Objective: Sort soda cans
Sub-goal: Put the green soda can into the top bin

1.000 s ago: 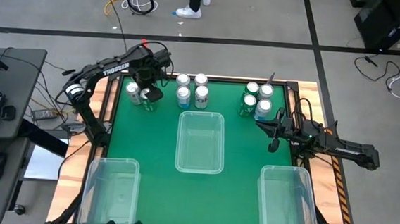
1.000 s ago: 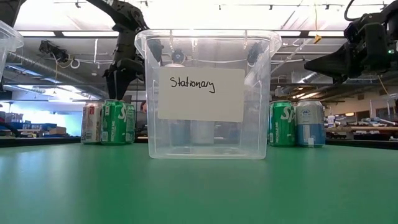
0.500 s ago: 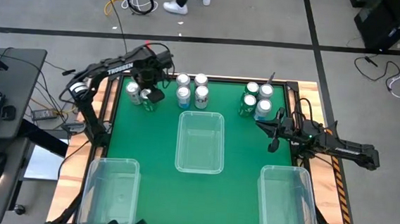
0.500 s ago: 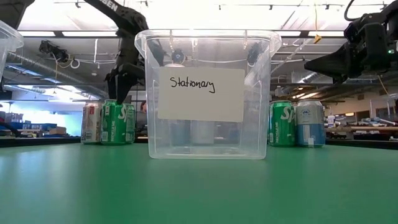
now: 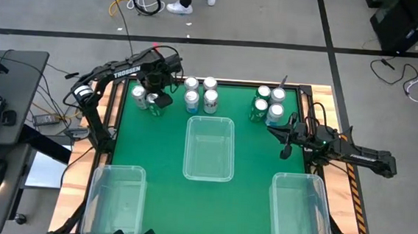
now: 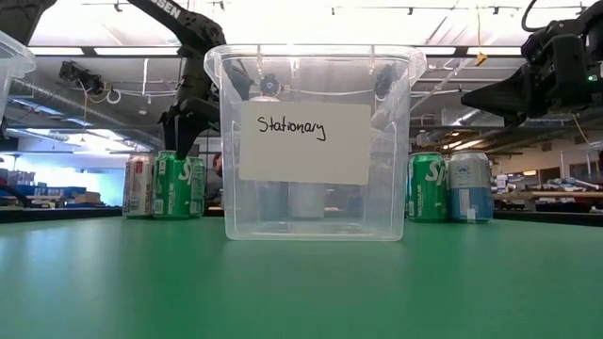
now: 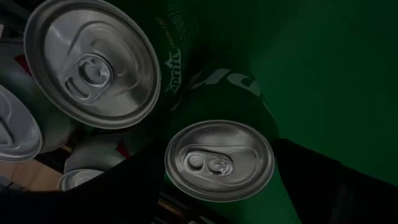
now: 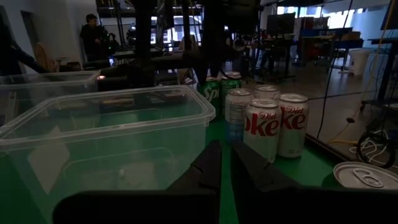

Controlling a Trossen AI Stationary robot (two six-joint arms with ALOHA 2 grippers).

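Green felt covers the worktop [image 5: 155, 150]. At its far left corner the left hand [image 5: 156, 101] points straight down over a green can [image 7: 219, 158], fingers spread wide on either side of it, not yet gripping. Only the left wrist view shows that can's silver top between the fingers; the low view shows the can just left of the labelled clear bin [image 6: 315, 141]. The right hand [image 5: 286, 139] waits at the right edge, fingers [image 8: 210, 167] pressed together, empty. Other soda cans [image 5: 200, 94] stand along the far edge.
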